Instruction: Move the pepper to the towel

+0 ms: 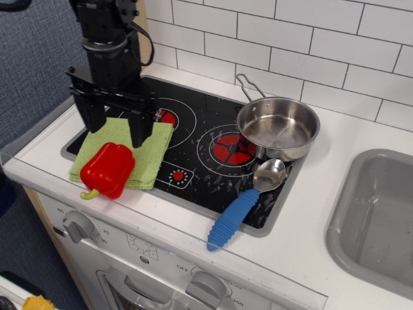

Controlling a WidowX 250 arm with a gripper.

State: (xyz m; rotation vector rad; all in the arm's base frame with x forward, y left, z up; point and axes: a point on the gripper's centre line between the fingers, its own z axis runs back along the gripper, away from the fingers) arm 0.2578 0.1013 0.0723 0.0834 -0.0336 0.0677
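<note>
The red pepper (108, 168) lies on its side on the front edge of the light-green towel (153, 152), its yellow-green stem pointing over the towel's front edge onto the white counter. My gripper (116, 132) hangs just above and behind the pepper, over the towel. Its two black fingers (141, 128) are spread wide apart and hold nothing.
A steel pan (277, 128) sits beside the right burner of the black stove top (200, 139). A spoon with a blue handle (235, 213) lies at the stove's front right. A grey sink (377, 219) is at the right. Tiled wall behind.
</note>
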